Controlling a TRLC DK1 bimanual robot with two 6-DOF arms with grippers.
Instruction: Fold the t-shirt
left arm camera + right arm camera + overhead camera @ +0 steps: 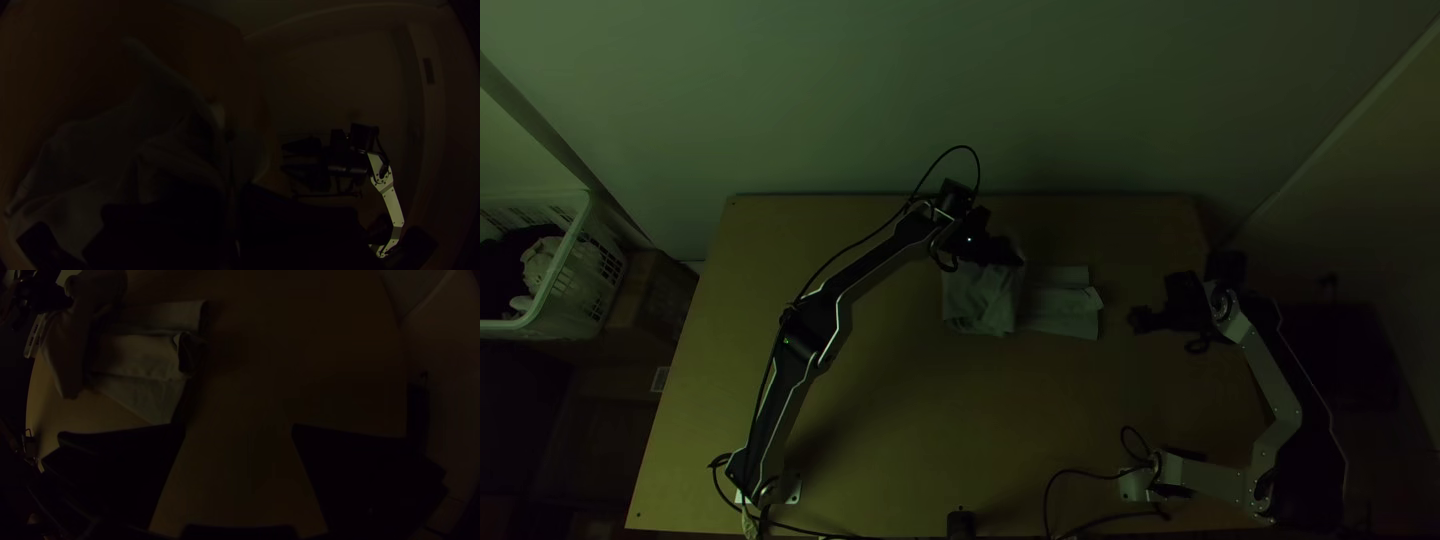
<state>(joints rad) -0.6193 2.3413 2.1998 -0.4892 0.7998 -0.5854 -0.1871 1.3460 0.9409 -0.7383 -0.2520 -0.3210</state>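
The grey t-shirt [1063, 303] lies in a narrow folded strip right of the table's middle, its left part bunched and lifted. Over that part's far edge, my left gripper [1010, 253] is shut on the cloth. In the left wrist view, dim folds of the t-shirt [115, 145] run up to the left gripper [233, 192], whose fingers are close together. My right gripper [1140, 319] stands off the strip's right end. In the right wrist view, the right gripper [239, 430] is wide open with nothing between its fingers, beside the layered end of the t-shirt [135, 355].
Bare wood of the table [910, 430] stretches in front of the cloth. A white basket [575, 255] holding clothes stands beyond the table's left edge. The wall [960, 100] rises behind the far edge, and cables lie near the arm bases.
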